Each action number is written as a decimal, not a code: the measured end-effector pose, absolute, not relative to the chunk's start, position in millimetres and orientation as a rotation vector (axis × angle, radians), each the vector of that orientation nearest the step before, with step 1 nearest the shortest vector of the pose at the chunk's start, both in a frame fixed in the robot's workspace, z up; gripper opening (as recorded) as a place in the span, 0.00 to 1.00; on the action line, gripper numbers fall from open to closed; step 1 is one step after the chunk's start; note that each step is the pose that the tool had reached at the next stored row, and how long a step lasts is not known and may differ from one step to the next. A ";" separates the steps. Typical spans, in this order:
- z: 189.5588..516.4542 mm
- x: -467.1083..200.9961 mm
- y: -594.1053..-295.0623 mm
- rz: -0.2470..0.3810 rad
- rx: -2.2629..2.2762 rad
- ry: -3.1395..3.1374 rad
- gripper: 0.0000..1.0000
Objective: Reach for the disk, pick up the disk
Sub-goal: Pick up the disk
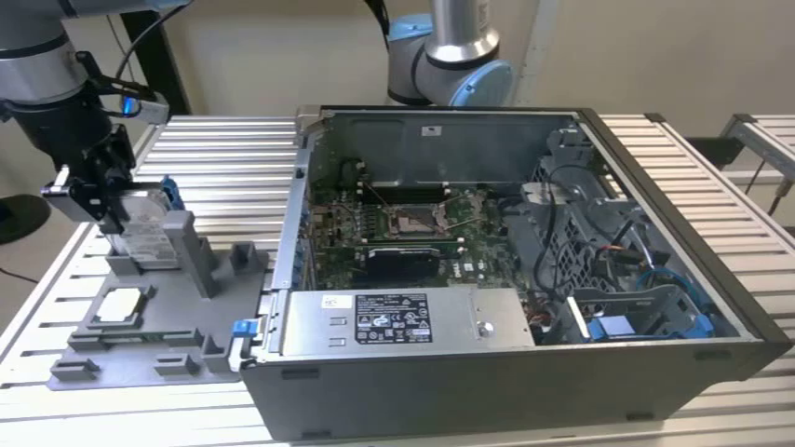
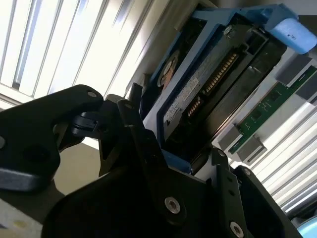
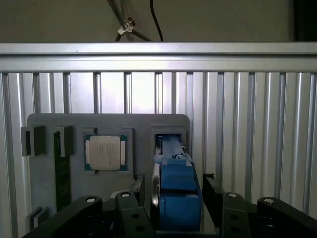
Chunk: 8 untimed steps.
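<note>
One gripper (image 1: 114, 216) is seen lowered over the disk (image 1: 149, 228) at the exterior view's left, on the slatted metal desk (image 1: 223, 158). The disk is stood on edge in a slot of a grey fixture plate (image 1: 174, 335), at the plate's corner farthest from the exterior camera and on the exterior view's left. The plate is laid near the desk's edge on that side, just beside the open computer case (image 1: 522, 372).

In the first wrist view the gripper (image 3: 174, 187) is spread, with one black finger (image 3: 137, 191) on each side of the disk (image 3: 176, 163). A thin gap is left between each finger and the disk's blue rail, so the disk is straddled and not pinched.

In the second wrist view the disk (image 2: 208, 79) is shown close to the gripper's body, with its blue rail along the edge and its connector side exposed.

A square silver chip (image 3: 105, 152) is seated in a pocket of the plate (image 3: 49, 121) beside the disk's slot. A dark green memory stick (image 3: 62, 173) is laid in a groove beyond the chip. In the exterior view the chip (image 1: 121, 305) is seen nearer the plate's front edge than the disk.
</note>
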<state>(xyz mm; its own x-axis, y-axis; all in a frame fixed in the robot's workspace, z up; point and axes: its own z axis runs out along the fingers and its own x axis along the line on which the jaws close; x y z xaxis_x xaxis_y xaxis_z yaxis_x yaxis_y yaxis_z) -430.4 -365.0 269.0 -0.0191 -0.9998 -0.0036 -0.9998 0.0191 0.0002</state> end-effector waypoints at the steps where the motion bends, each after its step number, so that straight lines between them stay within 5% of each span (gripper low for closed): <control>1: 269.0 -430.4 -365.0 0.004 -2.198 2.241 0.00; 8: 269.0 -429.8 -365.0 0.004 -2.198 2.241 0.00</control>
<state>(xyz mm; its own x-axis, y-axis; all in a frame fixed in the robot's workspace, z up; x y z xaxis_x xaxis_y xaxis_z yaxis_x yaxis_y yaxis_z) -429.8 -365.0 269.0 -0.0191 -0.9998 -0.0036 -0.9998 0.0191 0.0002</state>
